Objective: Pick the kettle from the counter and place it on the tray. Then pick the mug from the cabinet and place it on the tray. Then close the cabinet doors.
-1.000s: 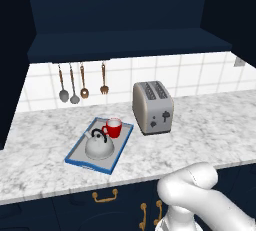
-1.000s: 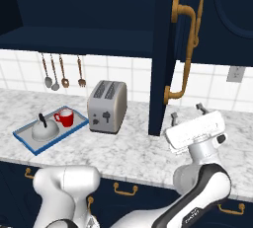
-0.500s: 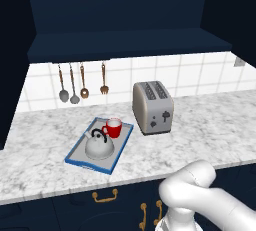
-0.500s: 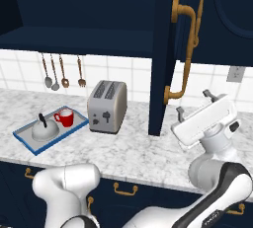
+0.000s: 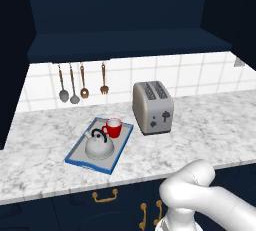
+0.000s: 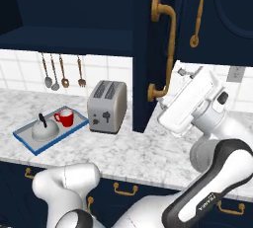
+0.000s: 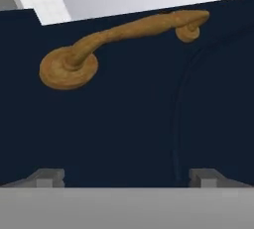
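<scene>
Already on tray (image 5: 80, 162), at left of counter (image 5: 210, 125): kettle (image 5: 99, 146) and red mug (image 5: 113, 127), side by side, mug nearer the wall. Silver toaster (image 5: 153, 107) just right of tray. Navy cabinet door (image 6: 144, 49) swung out, brass handle (image 6: 164, 54) vertical on its face. Gripper (image 7: 126, 177) wide open, empty, close before door panel below handle, 2 fingertips (image 7: 47, 177) well apart. Second door (image 6: 217, 15) beyond.

1. Behind my workspace runs a white tiled wall (image 5: 190, 75).
2. Four utensils (image 5: 80, 82) hang on it in a row.
3. A silver toaster (image 5: 152, 107) stands below.
4. Navy drawers (image 6: 123, 187) with brass handles sit underneath.
5. A wall outlet (image 6: 236, 74) shows rightward.
</scene>
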You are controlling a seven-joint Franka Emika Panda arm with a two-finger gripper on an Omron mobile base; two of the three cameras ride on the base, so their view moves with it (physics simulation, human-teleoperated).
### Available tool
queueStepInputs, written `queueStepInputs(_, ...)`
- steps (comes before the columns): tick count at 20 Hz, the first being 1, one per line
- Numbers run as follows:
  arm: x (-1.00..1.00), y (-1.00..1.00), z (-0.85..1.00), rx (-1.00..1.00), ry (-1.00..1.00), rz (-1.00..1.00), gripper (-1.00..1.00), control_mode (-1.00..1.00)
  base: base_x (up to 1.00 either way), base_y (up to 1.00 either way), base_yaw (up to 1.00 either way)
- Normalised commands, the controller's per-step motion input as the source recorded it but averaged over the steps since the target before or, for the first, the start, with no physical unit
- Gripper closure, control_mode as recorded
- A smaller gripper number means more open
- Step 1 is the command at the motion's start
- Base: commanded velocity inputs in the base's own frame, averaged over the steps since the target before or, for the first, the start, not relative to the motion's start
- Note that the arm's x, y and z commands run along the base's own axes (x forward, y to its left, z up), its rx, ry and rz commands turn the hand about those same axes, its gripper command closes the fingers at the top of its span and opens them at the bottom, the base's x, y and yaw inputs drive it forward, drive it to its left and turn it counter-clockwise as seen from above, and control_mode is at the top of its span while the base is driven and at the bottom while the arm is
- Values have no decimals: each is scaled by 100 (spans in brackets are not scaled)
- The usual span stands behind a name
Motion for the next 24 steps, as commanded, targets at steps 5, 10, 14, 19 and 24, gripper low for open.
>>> queueStepInputs(5,-20,81,33,-30,8,-2,-100,-100,0,0,0)
queueStepInputs(10,-1,90,11,-28,21,-8,-100,-100,0,0,0)
queueStepInputs(14,6,96,0,-24,25,-11,-100,-100,0,0,0)
queueStepInputs(19,31,92,0,-17,16,-15,-100,-100,0,0,0)
queueStepInputs(24,50,71,0,-4,2,-15,-100,-100,0,0,0)
